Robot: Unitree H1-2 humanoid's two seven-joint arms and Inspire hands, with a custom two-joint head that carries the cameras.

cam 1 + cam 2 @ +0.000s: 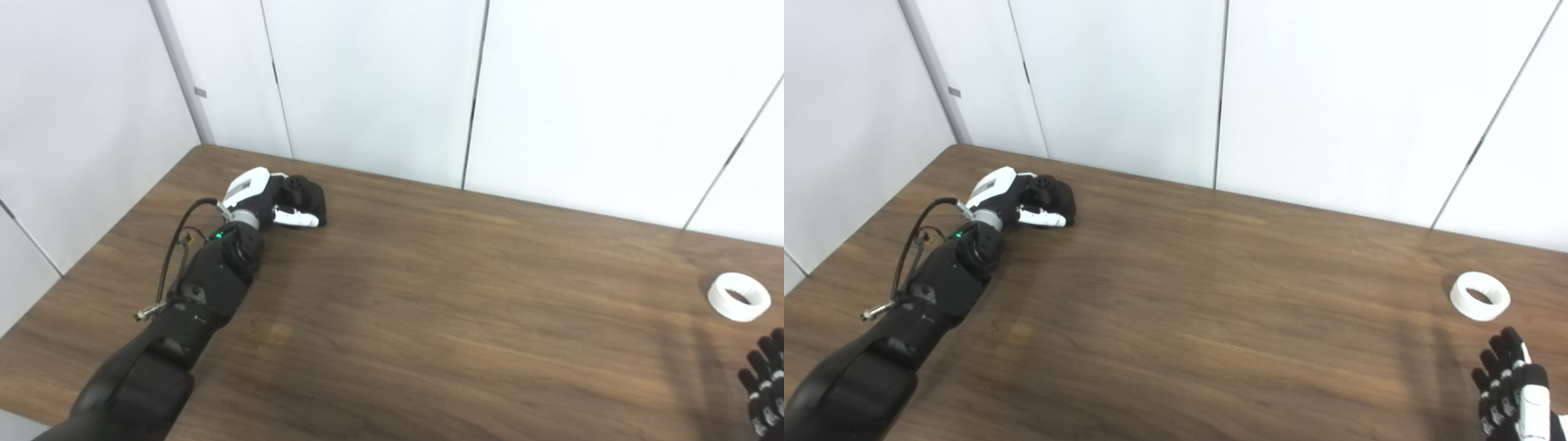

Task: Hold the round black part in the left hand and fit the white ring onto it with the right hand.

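Observation:
My left hand [275,199] rests on the table at the far left, its fingers open beside the round black part [303,193], which sits on the tabletop; it also shows in the right eye view [1053,195]. The white ring [738,296] lies flat on the table at the far right. My right hand [1510,389] hovers near the lower right corner, just short of the ring [1480,296], with fingers extended and apart, holding nothing.
The brown wooden table [465,294] spans the view. White wall panels stand right behind its far edge and along its left side. A cable loops off my left forearm [174,245].

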